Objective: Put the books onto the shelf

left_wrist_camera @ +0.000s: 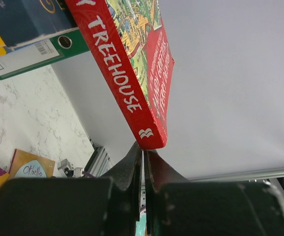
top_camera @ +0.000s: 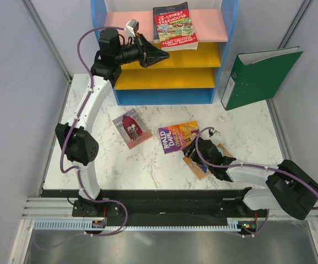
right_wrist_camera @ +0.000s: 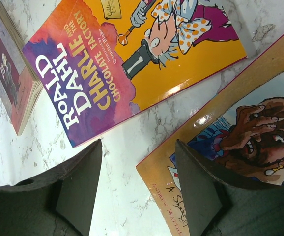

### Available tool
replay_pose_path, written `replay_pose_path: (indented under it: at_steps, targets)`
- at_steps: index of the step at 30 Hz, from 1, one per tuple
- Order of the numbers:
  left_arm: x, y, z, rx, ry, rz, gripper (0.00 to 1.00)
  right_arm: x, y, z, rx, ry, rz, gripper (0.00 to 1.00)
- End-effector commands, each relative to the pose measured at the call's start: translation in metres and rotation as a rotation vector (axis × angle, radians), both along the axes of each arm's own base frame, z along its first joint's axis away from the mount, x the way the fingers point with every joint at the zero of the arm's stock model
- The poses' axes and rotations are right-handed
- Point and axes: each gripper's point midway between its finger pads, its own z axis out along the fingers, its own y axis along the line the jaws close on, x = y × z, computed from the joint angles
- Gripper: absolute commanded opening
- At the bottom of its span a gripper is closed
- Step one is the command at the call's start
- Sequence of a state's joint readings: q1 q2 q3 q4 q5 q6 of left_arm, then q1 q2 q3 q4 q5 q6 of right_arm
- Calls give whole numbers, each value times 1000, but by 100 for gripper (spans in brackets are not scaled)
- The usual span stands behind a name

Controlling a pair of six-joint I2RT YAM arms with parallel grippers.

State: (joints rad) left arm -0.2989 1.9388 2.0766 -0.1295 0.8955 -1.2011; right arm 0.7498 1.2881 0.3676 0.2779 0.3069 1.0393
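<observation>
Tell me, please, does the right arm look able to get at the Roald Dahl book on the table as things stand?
Probably yes. The right gripper hangs open beside the Roald Dahl book, with only bare tabletop between them; the left arm is up at the shelf, clear of it.

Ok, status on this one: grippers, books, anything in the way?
Left gripper shut, empty, by Treehouse book, which lies on the shelf top. Right gripper open over table, between Charlie book and tan book. Maroon book also on table. Nothing blocking.
</observation>
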Motion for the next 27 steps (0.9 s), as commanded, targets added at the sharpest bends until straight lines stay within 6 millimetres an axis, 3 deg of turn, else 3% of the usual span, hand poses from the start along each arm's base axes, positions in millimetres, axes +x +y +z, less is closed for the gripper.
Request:
replay_pose_path:
  at_steps: [1, 16, 27]
  targets:
    - [9, 2, 11, 0, -73, 40, 8, 3, 8, 6, 4, -7, 24, 68]
    - [25, 21, 23, -21, -72, 133, 7, 3, 9, 4, -2, 0, 30, 69]
    - [33, 20, 28, -43, -66, 133, 7, 3, 10, 4, -2, 0, 33, 69]
